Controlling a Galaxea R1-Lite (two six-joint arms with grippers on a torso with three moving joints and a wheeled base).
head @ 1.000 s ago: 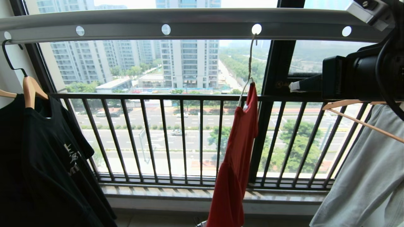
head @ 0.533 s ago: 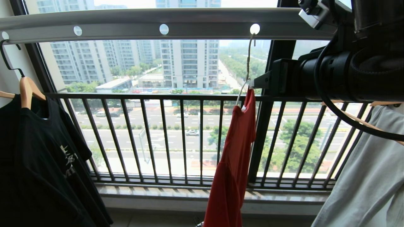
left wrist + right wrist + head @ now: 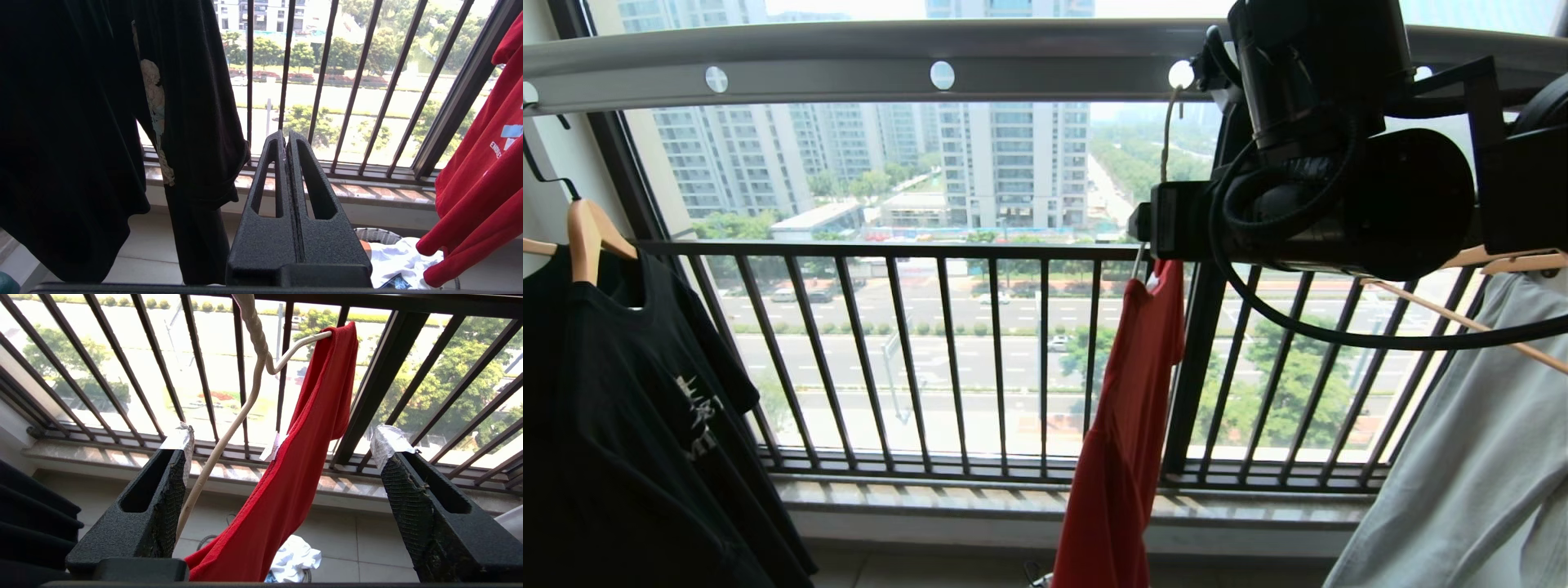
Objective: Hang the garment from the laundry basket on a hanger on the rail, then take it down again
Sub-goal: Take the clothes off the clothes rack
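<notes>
Right at the hanger (image 3: 229,428) neck, your right gripper (image 3: 282,449) has swung in and spread its jaws wide, straddling the wire and the shirt (image 3: 1127,408), gripping nothing yet. So the take-down is starting. Left gripper (image 3: 286,163) parked low, clenched empty. Shirt hangs from the rail (image 3: 849,61); basket (image 3: 378,235) below. Beyond, window bars (image 3: 947,351) crowd close.

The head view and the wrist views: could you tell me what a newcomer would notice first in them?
The red T-shirt hangs from a thin wire hanger hooked into the grey rail, in front of the barred window. The right gripper, raised beside the hanger's neck, is open with hanger and shirt between its fingers. A black T-shirt hangs at far left.
</notes>
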